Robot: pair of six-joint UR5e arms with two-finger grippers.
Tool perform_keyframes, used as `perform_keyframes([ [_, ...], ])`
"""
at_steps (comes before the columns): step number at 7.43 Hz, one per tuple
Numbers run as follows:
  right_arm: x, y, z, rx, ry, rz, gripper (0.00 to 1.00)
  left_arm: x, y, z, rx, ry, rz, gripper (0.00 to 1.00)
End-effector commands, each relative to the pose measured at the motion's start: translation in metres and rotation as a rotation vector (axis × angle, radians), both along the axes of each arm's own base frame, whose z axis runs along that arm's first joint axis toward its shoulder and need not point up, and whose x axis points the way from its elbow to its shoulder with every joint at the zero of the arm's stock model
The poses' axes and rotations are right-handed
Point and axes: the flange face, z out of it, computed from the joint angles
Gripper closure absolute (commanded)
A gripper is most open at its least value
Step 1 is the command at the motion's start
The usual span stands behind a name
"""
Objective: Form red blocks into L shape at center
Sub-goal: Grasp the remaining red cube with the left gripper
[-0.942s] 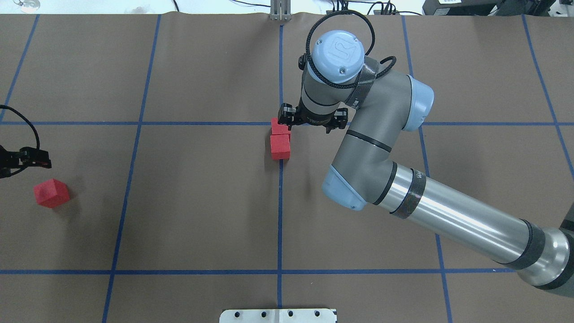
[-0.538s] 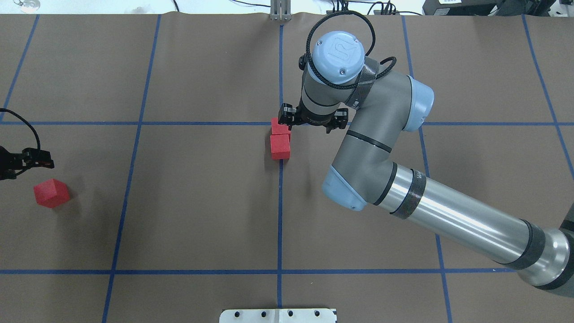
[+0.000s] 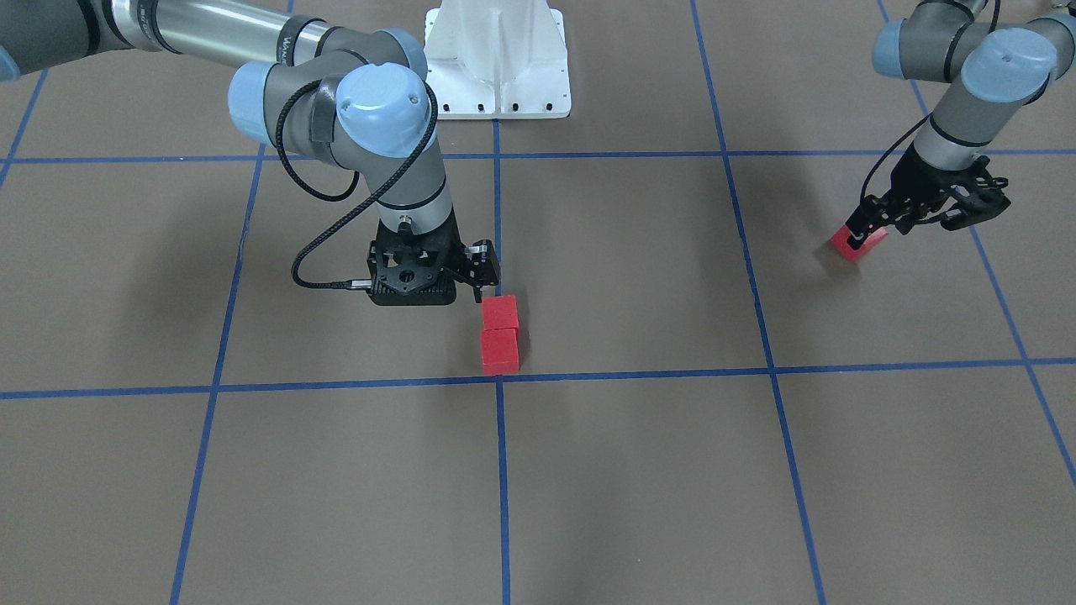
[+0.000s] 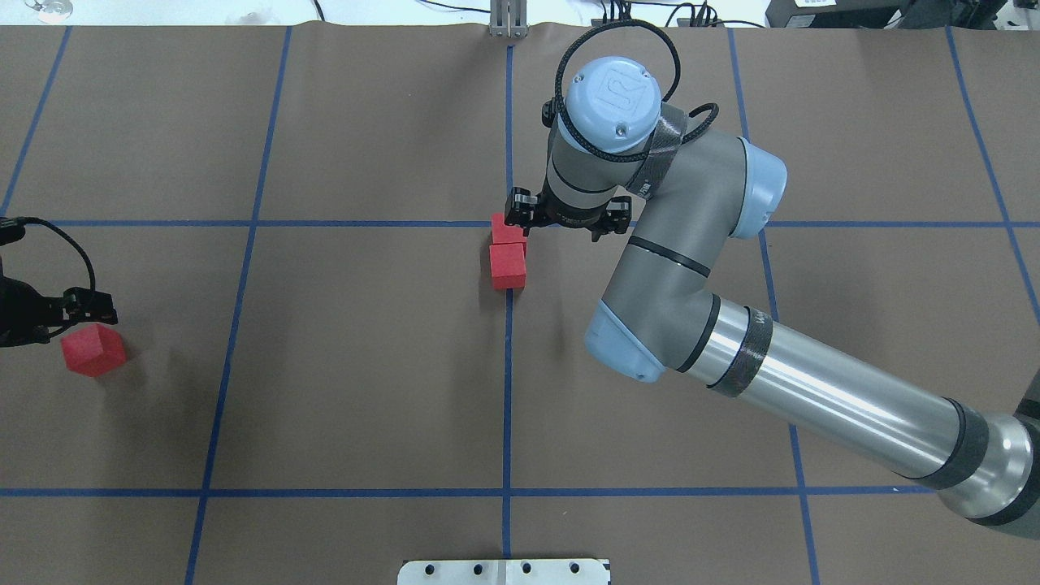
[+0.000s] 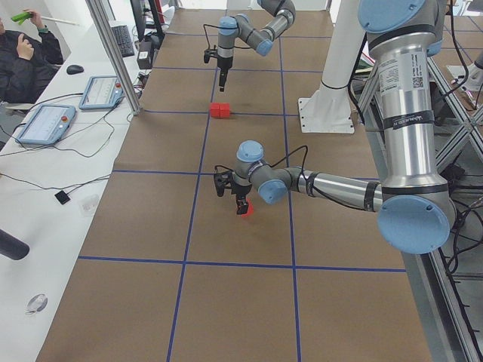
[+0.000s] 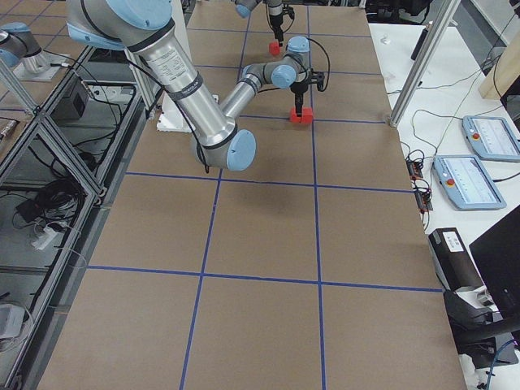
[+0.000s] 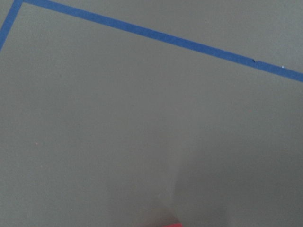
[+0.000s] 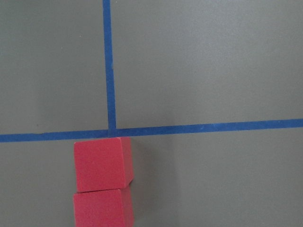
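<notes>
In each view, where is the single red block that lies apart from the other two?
Front-facing: lone block far right.
Overhead: lone block far left.
Exterior left: lone block at centre.
Exterior right: lone block near top edge.
Left wrist: red sliver at bottom edge, probably it.
Right wrist: not in it.
Landmark: the touching pair at a grid crossing.

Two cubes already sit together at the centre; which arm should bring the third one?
Left. The left end effector is right at the lone small matte red cube; the right end effector is far off, beside the two touching red cubes.
</notes>
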Motion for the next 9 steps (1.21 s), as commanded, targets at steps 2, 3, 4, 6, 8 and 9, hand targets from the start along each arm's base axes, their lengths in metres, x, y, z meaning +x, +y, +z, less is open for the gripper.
perform_keyframes([
  [2,0.0,0.0,0.002,-0.001,0.002,0.0,0.01,0.0,0.008,0.008,-0.014,-0.013,0.01,0.0],
  [3,0.0,0.0,0.002,-0.001,0.002,0.0,0.01,-0.001,0.011,0.011,-0.018,-0.017,0.013,0.0],
  [4,0.0,0.0,0.003,-0.002,0.003,0.0,0.01,0.003,0.014,0.012,-0.021,-0.018,0.021,0.0],
  [6,0.001,0.001,0.011,-0.002,0.011,-0.005,0.01,0.009,0.013,0.01,-0.018,-0.015,0.031,0.0],
  [8,0.001,0.0,0.014,-0.002,0.016,-0.008,0.01,0.018,0.019,0.012,-0.021,-0.018,0.053,0.0],
  [9,0.001,0.0,0.014,-0.002,0.016,-0.008,0.01,0.021,0.021,0.015,-0.023,-0.022,0.061,0.0],
])
